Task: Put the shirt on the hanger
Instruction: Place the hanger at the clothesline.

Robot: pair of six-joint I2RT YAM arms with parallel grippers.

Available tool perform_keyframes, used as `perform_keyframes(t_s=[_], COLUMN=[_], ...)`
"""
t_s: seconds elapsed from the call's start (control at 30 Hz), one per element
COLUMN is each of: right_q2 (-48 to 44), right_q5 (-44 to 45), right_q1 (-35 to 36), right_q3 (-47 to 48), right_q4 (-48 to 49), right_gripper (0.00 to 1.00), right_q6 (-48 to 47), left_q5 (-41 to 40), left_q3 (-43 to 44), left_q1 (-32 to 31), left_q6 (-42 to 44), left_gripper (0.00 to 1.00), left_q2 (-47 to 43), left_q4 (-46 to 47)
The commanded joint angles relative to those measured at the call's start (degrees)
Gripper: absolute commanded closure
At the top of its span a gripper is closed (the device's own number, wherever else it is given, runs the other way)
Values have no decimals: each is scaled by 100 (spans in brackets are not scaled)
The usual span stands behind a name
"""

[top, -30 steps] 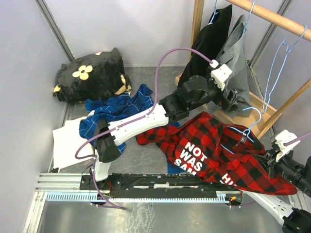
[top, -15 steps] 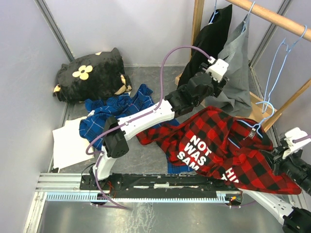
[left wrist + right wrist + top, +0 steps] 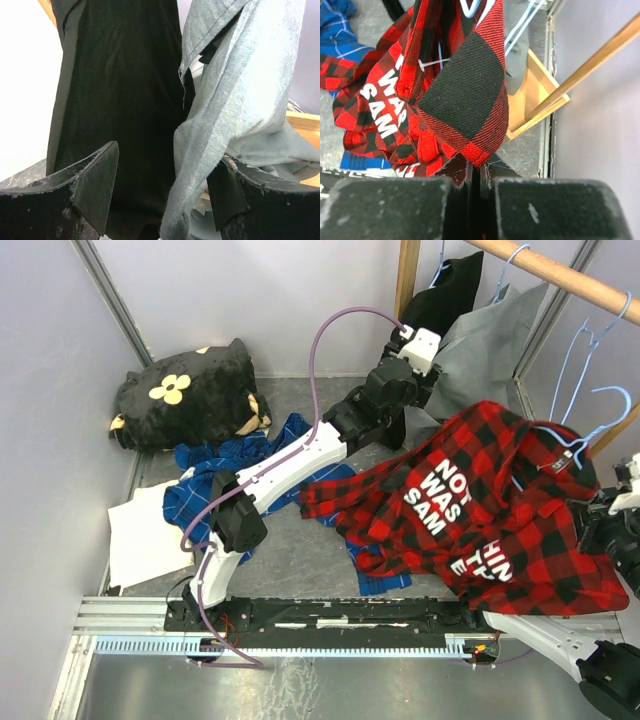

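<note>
Straight ahead of the left gripper [image 3: 165,187] hang a blk garment [image 3: 125,100] & a grey garment [image 3: 240,100], grey one toward its right finger, both off the wooden rail [image 3: 560,275] up top. Well back & down to its left: blue plaid shirt [image 3: 225,470], blk flower-print bundle [image 3: 190,390], white sheet [image 3: 140,540].

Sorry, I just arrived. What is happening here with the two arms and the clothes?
The right gripper, jaws shut, holds up the red-and-black plaid shirt by a fold. A light-blue wire hanger sits inside it, hook out at the collar; the shirt's other end lies on the table. The left gripper is open and empty, close to the grey garment and the black garment on the wooden rail.
</note>
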Motion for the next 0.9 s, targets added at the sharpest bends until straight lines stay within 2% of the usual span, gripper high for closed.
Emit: perform_keyframes(t_s=[0.0,0.17,0.33,0.47,0.63,0.73,0.87], right_q2=[149,252,618,665,671,983,1273], right_q5=[1004,1333,1815,2183,1719,1619,1736], right_q1=[9,5,-19,-36,-54,-61,-57], right_q3=[723,1610,2076,2050,1670,1511,1234], right_q4=[-803,-496,-190,-5,415,423,936], right_gripper=[100,100,100,100,100,100,100], right_q6=[398,273,-67,-117,-386,-412,-418], left_q5=[63,136,191,149,199,288,491], left_q3=[280,278,273,266,261,213,-23], left_q1=[-16,1,0,6,9,2,2], left_q6=[120,98,97,160,209,203,161], left_gripper=[25,25,24,24,24,24,24], left_q2=[25,55,74,89,82,39,-105], left_q4=[42,1,-61,-120,-203,-259,-249])
